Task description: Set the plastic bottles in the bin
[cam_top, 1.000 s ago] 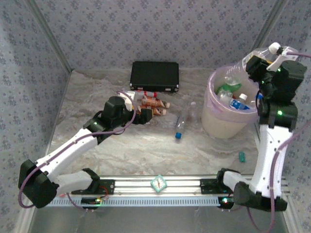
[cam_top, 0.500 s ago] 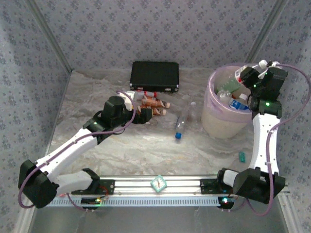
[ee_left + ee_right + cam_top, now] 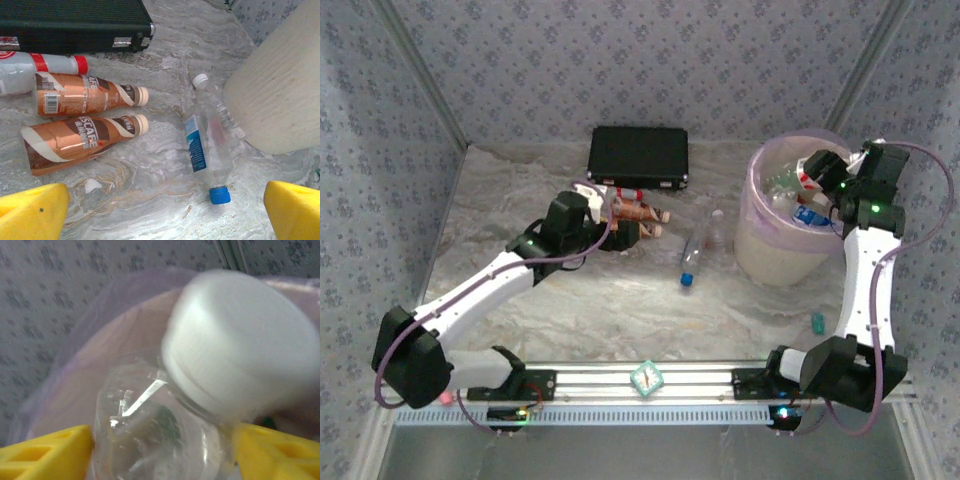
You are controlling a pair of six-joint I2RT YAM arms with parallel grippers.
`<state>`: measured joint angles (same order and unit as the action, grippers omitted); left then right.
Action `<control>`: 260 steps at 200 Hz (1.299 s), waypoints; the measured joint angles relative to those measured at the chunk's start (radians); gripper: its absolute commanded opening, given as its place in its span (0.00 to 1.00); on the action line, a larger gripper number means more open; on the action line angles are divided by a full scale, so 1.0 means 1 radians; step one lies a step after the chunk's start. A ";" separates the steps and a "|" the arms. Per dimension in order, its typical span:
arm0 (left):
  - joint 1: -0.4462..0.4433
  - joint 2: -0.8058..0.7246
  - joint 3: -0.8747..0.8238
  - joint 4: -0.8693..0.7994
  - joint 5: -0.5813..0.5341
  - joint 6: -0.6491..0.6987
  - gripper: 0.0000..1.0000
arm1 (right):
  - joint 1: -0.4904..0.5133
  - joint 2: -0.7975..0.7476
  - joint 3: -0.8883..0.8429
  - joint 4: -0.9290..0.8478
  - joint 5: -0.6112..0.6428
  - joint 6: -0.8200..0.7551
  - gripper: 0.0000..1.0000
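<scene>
Swirly grey marble covered the table point(image 3: 620, 310). The right gripper point(image 3: 162, 450) had a yellow finger point(image 3: 45, 450) on each side of a clear crinkly bottle point(image 3: 145, 430) with a round white cap point(image 3: 240, 340), over the round pink-lined bin point(image 3: 780, 250). I could not tell if it squeezed. The left gripper point(image 3: 165, 210) gaped wide above two shiny brown bottles point(image 3: 80, 95) and a blue-capped bottle point(image 3: 205, 145) lying flat beside the bin.

Marbled table point(image 3: 620, 310): bottles point(image 3: 698, 247), bin point(image 3: 775, 250), black case point(image 3: 638, 155)

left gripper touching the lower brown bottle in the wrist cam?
Apart. The left wrist view shows a strip of bare marble table between the open left gripper, yellow fingers included, and the lower brown bottle.
</scene>
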<state>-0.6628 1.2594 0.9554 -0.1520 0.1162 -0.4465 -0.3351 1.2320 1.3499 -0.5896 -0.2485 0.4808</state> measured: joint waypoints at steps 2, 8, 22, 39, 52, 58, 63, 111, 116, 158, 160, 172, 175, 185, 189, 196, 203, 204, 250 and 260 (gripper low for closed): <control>0.000 0.002 0.003 -0.001 0.001 0.000 1.00 | 0.000 0.001 0.007 -0.013 0.000 -0.002 0.84; 0.000 0.007 0.010 -0.003 0.003 0.000 1.00 | 0.000 0.005 0.041 -0.067 0.005 -0.019 0.84; 0.000 0.016 0.018 -0.003 0.008 0.000 1.00 | 0.000 0.013 0.134 -0.180 0.024 -0.054 0.84; 0.000 0.024 0.019 -0.004 0.012 0.000 1.00 | 0.000 0.012 0.235 -0.285 0.058 -0.097 0.82; 0.000 0.034 0.023 -0.010 0.011 0.001 1.00 | 0.002 0.008 0.301 -0.343 0.091 -0.127 0.75; 0.000 0.044 0.029 -0.014 0.011 0.002 1.00 | 0.002 0.006 0.322 -0.360 0.108 -0.137 0.70; 0.000 0.054 0.036 -0.020 0.011 0.004 1.00 | 0.004 0.003 0.335 -0.371 0.126 -0.140 0.66; -0.019 0.140 0.098 -0.051 0.016 0.019 1.00 | 0.027 0.081 0.381 -0.406 0.186 -0.193 0.55; -0.020 0.145 0.098 -0.051 0.017 0.019 1.00 | 0.030 0.105 0.379 -0.402 0.185 -0.195 0.54; -0.026 0.171 0.099 -0.056 0.035 0.018 1.00 | 0.050 0.295 0.353 -0.343 0.181 -0.215 0.52; -0.026 0.171 0.099 -0.056 0.036 0.018 1.00 | 0.052 0.296 0.352 -0.337 0.182 -0.216 0.52; -0.026 0.171 0.099 -0.055 0.038 0.018 1.00 | 0.066 0.283 0.331 -0.301 0.185 -0.217 0.52; -0.026 0.171 0.100 -0.055 0.038 0.018 1.00 | 0.069 0.278 0.321 -0.291 0.182 -0.216 0.52; -0.027 0.172 0.100 -0.055 0.041 0.017 1.00 | 0.082 0.259 0.283 -0.263 0.175 -0.216 0.52; -0.027 0.173 0.100 -0.055 0.042 0.016 1.00 | 0.086 0.254 0.269 -0.251 0.172 -0.215 0.52; -0.029 0.176 0.103 -0.056 0.045 0.015 1.00 | 0.092 0.243 0.244 -0.224 0.163 -0.212 0.52; -0.031 0.181 0.105 -0.056 0.047 0.015 1.00 | 0.097 0.230 0.222 -0.200 0.154 -0.209 0.52; -0.032 0.182 0.106 -0.056 0.047 0.015 1.00 | 0.097 0.229 0.219 -0.198 0.154 -0.208 0.52; -0.046 0.208 0.121 -0.060 0.053 0.014 1.00 | 0.127 0.194 0.187 -0.190 0.102 -0.182 0.53; -0.051 0.217 0.130 -0.062 0.053 0.014 1.00 | 0.135 0.192 0.200 -0.212 0.100 -0.182 0.55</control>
<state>-0.7139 1.4761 1.0855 -0.2142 0.1688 -0.4324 -0.1997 1.4239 1.5501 -0.8013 -0.1490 0.2993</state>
